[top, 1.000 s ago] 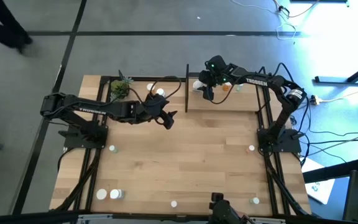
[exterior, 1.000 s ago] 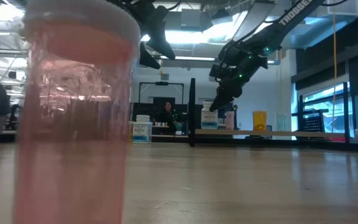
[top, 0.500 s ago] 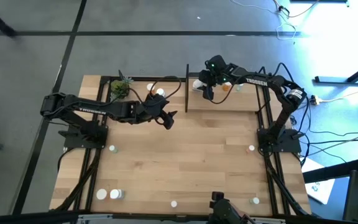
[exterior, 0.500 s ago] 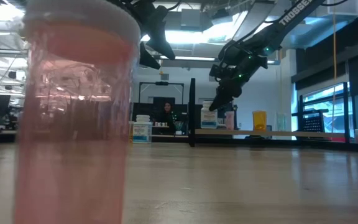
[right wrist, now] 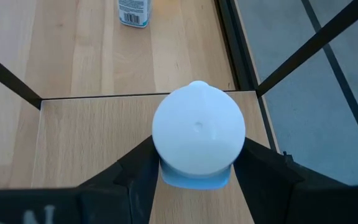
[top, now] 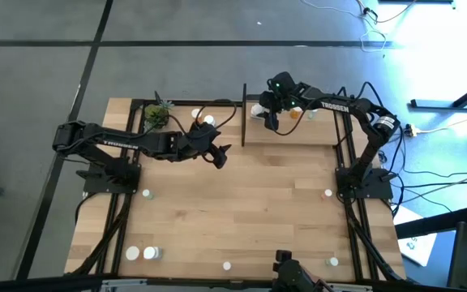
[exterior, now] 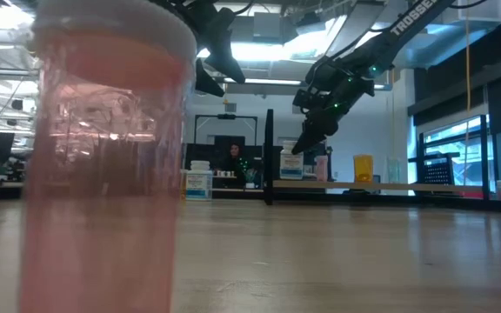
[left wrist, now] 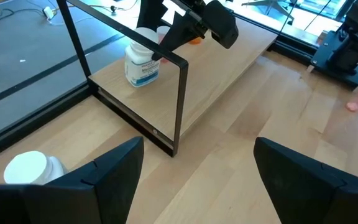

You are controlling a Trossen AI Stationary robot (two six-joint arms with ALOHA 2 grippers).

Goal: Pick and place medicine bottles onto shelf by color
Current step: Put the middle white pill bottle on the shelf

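The shelf (top: 298, 134) is a light wooden board in black posts at the table's far right. A white bottle (right wrist: 197, 130) stands upright on the shelf's left end, next to a pinkish bottle (exterior: 322, 167) and an orange one (exterior: 364, 167). My right gripper (top: 270, 120) is open and points down over the white bottle, with one finger on each side of its cap. My left gripper (top: 217, 154) is open and empty, above the table just left of the shelf. My right gripper's fingers (right wrist: 135, 174) stand on either side of the white bottle's cap (right wrist: 166, 155), coming from above. I cannot tell whether they touch it. The bottle stands upright with its base on the shelf board (right wrist: 92, 143).
A potted plant (top: 158, 113), a white bottle and an orange bottle (top: 203, 118) stand at the far left. Loose bottles lie about the table (top: 146, 193) (top: 328, 193) (top: 140, 253) (top: 333, 261). A pink bottle (exterior: 103, 156) stands right before the low camera. A black post (top: 243, 113) marks the shelf's left end.
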